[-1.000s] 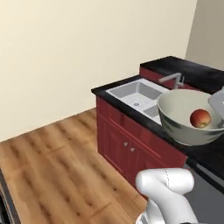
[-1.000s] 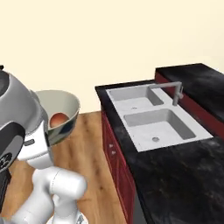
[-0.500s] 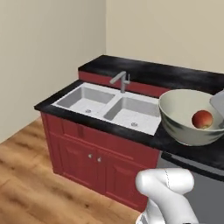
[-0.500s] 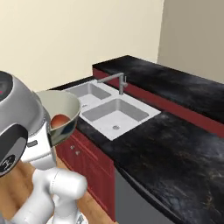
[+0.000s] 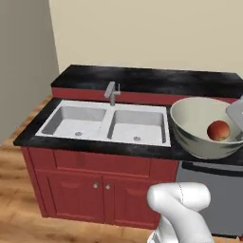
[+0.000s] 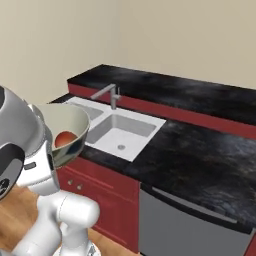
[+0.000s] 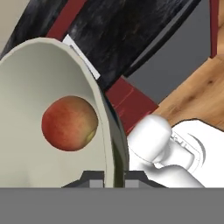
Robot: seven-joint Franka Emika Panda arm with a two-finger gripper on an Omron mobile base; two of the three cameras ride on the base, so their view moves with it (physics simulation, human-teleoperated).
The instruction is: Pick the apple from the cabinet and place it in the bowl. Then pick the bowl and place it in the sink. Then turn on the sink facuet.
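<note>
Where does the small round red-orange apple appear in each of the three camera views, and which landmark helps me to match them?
Left base view: the small round red-orange apple lies at the right, inside the wide pale grey-cream bowl.
Right base view: the apple is at the left, in the bowl.
Hand view: the apple is left of centre, against the bowl's inner wall.
Shared landmark: the bowl's rim around the apple.

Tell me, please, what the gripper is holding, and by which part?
The gripper holds the bowl by its rim, one finger on each side of the wall; the apple lies inside.
</note>
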